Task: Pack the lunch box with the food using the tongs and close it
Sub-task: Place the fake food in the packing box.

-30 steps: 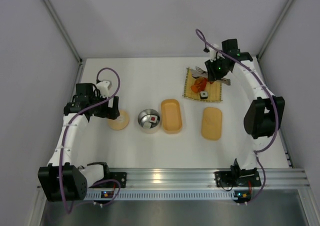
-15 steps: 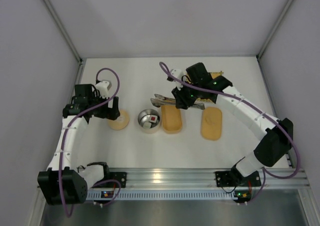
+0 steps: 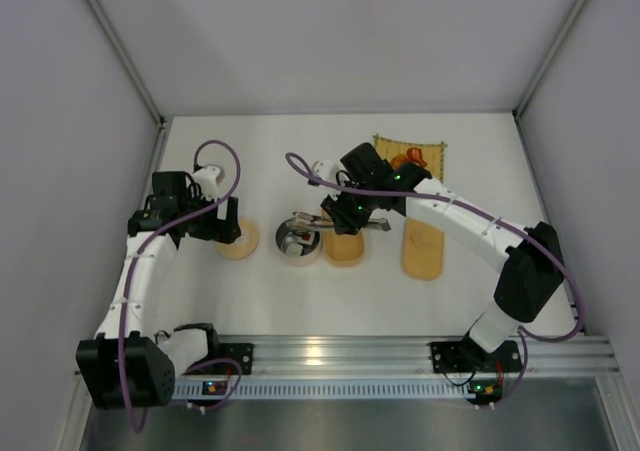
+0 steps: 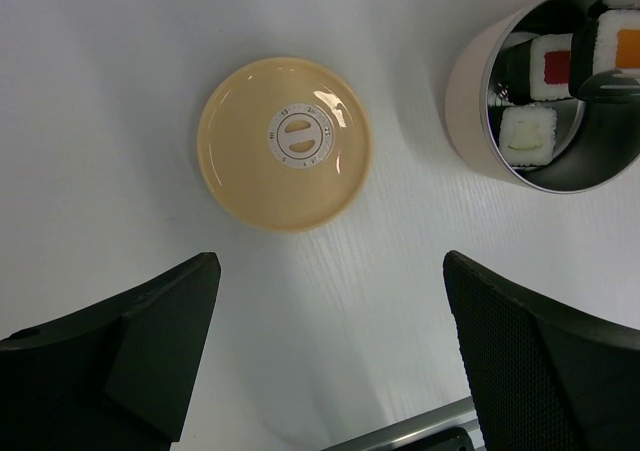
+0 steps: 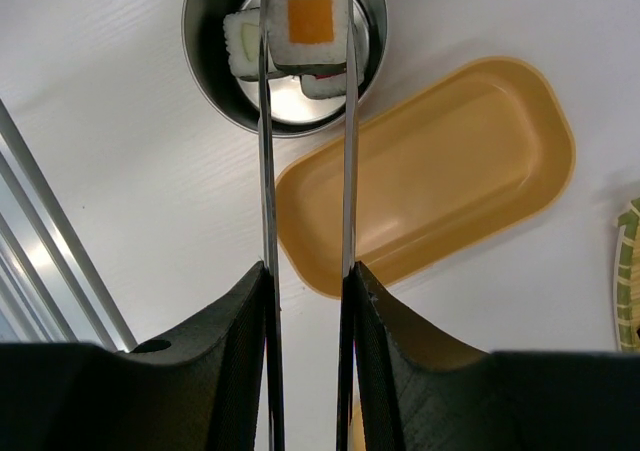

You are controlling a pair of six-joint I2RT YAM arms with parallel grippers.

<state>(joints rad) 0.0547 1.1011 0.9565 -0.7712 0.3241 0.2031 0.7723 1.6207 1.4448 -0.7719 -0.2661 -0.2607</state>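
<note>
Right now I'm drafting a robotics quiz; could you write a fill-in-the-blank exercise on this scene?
The jaws of the right gripper are shut on the ____.
The sushi piece pinched over the lunch box has an ____ centre.
The oval box is ____.
The jaws of the left gripper stand ____ near a round tan dish.
Missing: tongs; orange; empty; open.

On my feed the white table (image 3: 270, 161) carries a row across its middle. A round tan dish (image 3: 240, 241) is at the left, the open lunch box is near it, and an oval box (image 3: 345, 251) sits just beside the lunch box. The oval lid (image 3: 422, 247) lies flat, apart to the right, and a woven mat (image 3: 432, 149) lies behind it, toward the far right.
</note>
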